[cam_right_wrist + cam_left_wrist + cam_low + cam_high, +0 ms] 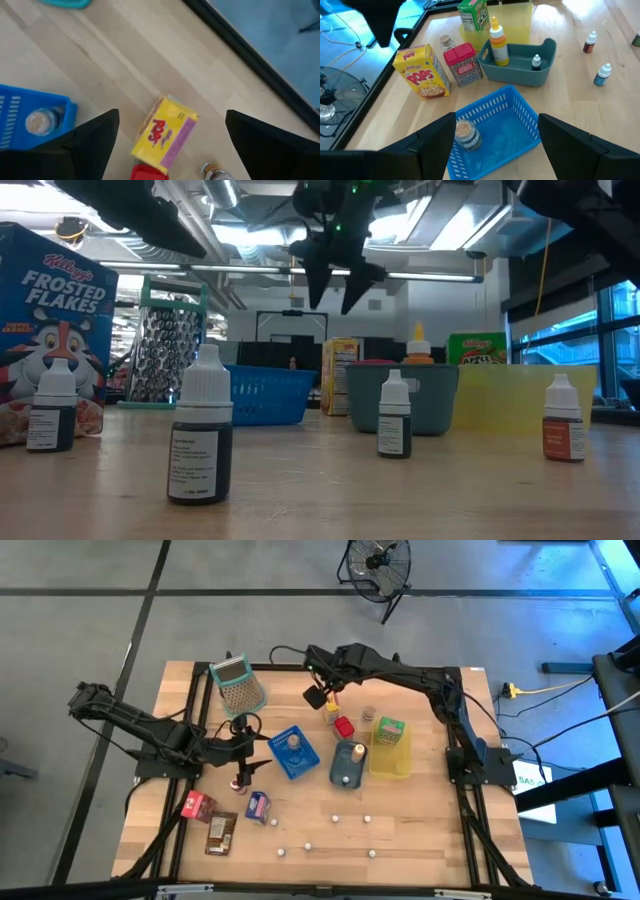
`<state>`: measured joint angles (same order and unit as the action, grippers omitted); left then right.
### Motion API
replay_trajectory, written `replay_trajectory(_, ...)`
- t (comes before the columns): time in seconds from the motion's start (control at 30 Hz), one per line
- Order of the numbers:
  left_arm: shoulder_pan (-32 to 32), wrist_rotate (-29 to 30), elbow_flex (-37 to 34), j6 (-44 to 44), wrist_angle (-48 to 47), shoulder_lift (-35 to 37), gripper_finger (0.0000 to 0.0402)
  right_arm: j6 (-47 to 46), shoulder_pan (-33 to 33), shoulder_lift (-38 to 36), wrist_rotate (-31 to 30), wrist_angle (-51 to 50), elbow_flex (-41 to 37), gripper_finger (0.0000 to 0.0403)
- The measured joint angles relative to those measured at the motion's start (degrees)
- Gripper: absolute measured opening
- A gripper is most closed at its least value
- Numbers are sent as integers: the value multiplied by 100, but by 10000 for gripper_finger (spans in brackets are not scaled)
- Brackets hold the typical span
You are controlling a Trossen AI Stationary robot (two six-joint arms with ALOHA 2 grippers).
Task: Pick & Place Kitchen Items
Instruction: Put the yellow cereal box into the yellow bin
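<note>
My right gripper [322, 695] hangs open above the yellow Pops box [165, 137], which lies on the table next to a red box [344, 726] and a small jar [368, 715]. In the right wrist view its fingers stand on either side of the box, clear of it. My left gripper [495, 150] is open and held above the table, facing the blue basket [495, 125] that holds a spice jar [466, 134]. The teal tray [520, 62] holds a yellow bottle [498, 45] and a small dropper bottle. A green box [388, 728] stands in the yellow tray [390, 765].
A grater [238, 685] stands at the far left. A red packet [197, 806], a brown packet [221, 832] and a purple box [258, 805] lie near the front left. Several small white-capped bottles [336, 819] dot the near half. A Frosted Flakes box [50, 330] stands close to the low camera.
</note>
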<state>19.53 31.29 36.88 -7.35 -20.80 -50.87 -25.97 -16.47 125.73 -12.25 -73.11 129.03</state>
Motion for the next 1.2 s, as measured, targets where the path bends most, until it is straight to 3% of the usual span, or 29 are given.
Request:
replay_trajectory(0.6,0,-15,0,11,-12,0,279,-103,-96,494,353,-261,-1,367)
replay_trajectory(0.77,0,-17,0,59,0,0,279,-214,-144,539,731,-263,-1,367)
replay_trajectory(1.2,0,-26,0,62,-7,0,279,-320,-195,573,751,-370,-2,367)
